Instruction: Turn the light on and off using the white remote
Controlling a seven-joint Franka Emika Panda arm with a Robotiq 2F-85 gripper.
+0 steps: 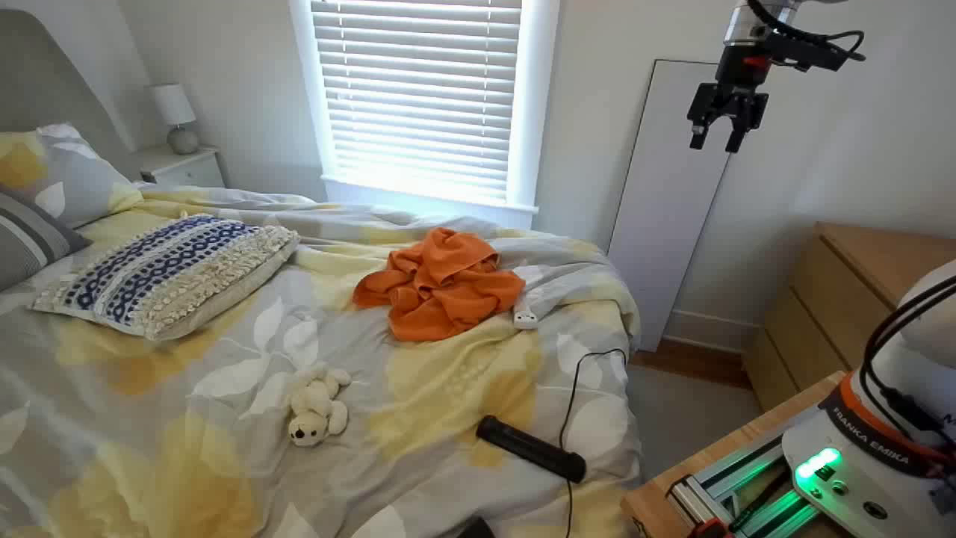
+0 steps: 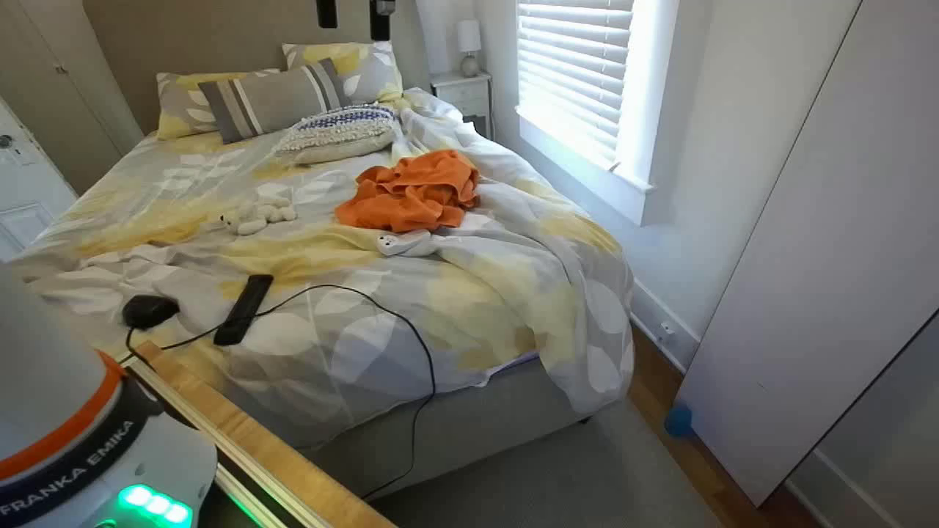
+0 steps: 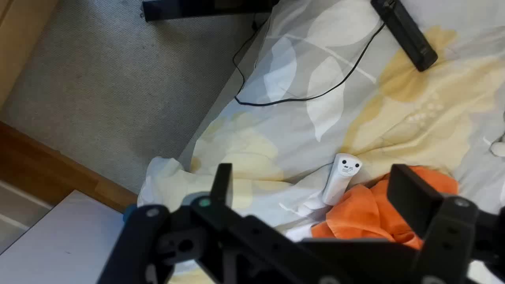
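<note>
Arm base w/ green LEDs lit sits on a wood-edged stand by the foot edge of the surface, a bed in gray/yel/wht leaf print. The claw hangs high, well apart from the surface, fingers spread wide, nothing btwn them. Nr the foot edge: blk bar & small blk block; a thin cable runs by the bar & drops over that edge. Farther in, twd the window-side foot corner: white remote, just beside a crumpled orange cloth, can't tell if touching. Cream plush bear lies mid-surface, well in from the edges. At the head edge: fringed cushion, striped cushion, leaf-print pillows, then headboard. Nightstand w/ wht-shade lamp past the window-side head corner; blind-covered window along that side; tall wht panel leans on the wall off the foot corner.

Whole claw shows in an exterior view; just its fingertips at top of frame in an exterior view. Door, wall outlet: in an exterior view only. Blue ball at the panel's foot: ditto, plus a sliver in the wrist view. Wrist view alone gives print on the remote's end, too small to read.
</note>
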